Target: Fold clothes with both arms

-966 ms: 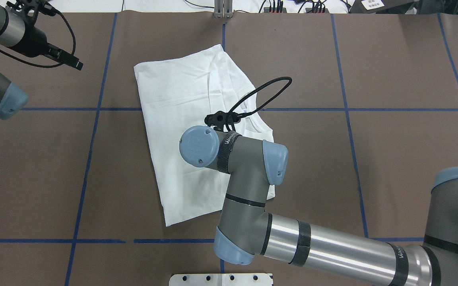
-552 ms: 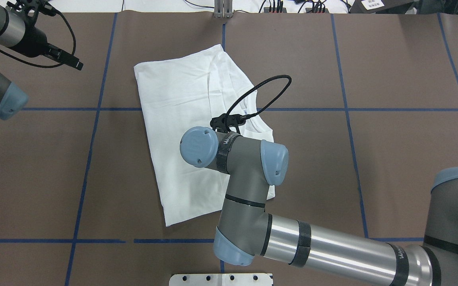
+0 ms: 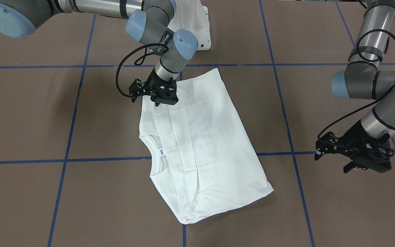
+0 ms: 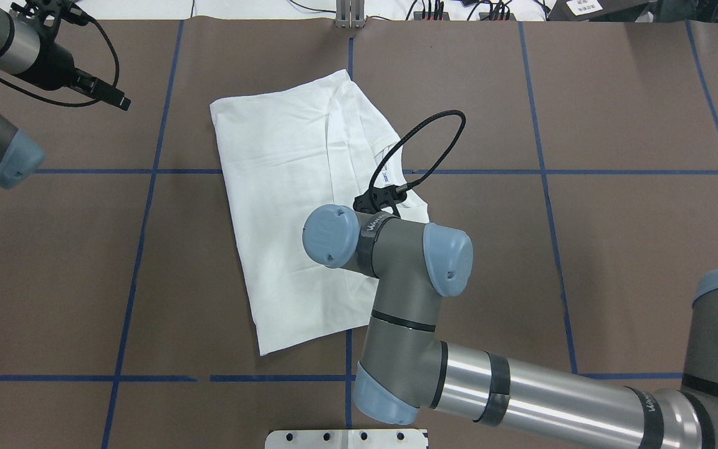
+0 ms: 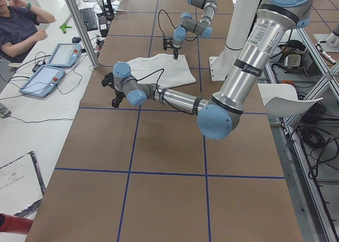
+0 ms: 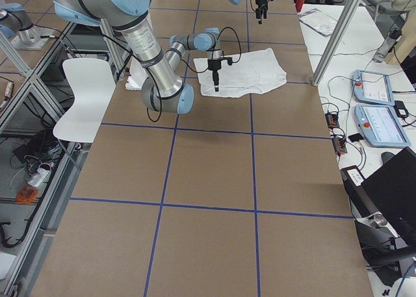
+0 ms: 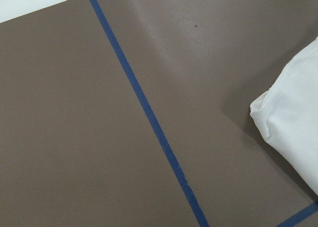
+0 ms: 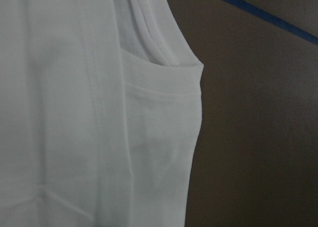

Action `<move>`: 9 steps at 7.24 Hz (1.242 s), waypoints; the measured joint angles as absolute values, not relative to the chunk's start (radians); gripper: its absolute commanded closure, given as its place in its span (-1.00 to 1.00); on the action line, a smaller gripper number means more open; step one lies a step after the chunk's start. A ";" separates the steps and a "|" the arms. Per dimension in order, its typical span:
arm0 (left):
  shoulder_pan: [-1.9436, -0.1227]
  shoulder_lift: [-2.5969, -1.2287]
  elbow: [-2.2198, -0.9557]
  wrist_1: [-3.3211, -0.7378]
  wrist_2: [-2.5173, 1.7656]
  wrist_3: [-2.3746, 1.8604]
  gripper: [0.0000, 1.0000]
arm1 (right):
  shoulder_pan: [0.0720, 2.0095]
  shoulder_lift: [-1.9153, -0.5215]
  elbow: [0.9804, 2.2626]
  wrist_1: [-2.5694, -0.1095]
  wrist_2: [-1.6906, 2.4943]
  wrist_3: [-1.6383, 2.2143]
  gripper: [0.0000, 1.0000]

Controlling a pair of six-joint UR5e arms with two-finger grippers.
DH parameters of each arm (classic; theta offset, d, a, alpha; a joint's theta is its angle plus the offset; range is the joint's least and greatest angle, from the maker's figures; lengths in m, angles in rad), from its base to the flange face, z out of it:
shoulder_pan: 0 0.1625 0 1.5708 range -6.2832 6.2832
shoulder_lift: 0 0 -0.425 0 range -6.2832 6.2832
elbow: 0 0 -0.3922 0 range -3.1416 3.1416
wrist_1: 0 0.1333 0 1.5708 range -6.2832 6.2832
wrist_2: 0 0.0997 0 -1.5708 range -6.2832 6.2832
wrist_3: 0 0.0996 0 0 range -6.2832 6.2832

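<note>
**Shirt: light, limp, layered – pinch at edges**

The shirt [image 3: 211,137] lies mid-table [image 3: 63,206], folded to a long rectangle set skew to the tape grid, sleeves tucked in, collar [image 3: 151,151] showing on one long side.

- Right gripper [image 3: 161,99] points down at the robot-side corner on the collar side, at or just over the cloth. Contact can't be confirmed. Its fingers are apart.
- Left gripper [image 3: 351,157] hangs over bare table, well apart from the shirt. Its fingers are apart too.

Handling, as judgement:
- Thin knit, near weightless, no stiffness. It will sag and drag from any single hold.
- The stacked layers will likely slide over each other, so a shallow pinch may lift only the top one.
- Best holds are likely the two corners of one short end, one per gripper, taking all layers.
- The collar side is thicker and uneven, so the grip there needs to go deeper.
</note>
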State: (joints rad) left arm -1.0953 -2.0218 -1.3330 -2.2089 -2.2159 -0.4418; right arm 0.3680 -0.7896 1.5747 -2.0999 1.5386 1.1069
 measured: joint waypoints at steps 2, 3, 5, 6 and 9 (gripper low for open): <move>-1.095 -2.022 -1.333 -2.209 -2.214 -0.442 -1.00 | 0.359 -0.898 1.697 -2.124 1.532 1.086 -1.00; -1.095 -2.022 -1.333 -2.209 -2.214 -0.442 -1.00 | 0.353 -0.937 1.745 -2.124 1.528 1.084 -1.00; -1.095 -2.022 -1.333 -2.209 -2.216 -0.442 -1.00 | 0.352 -0.951 1.805 -2.049 1.529 1.082 -1.00; -1.095 -2.022 -1.333 -2.209 -2.216 -0.442 -1.00 | 0.362 -0.946 1.802 -1.932 1.535 1.083 -1.00; -1.096 -2.018 -1.332 -2.209 -2.218 -0.442 -1.00 | 0.412 -0.870 1.633 -1.531 1.677 1.099 -0.94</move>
State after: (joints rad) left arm -1.0957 -2.0181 -1.3323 -2.2093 -2.2180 -0.4418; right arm 0.4124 -0.8700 1.6328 -1.5310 1.6767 1.0987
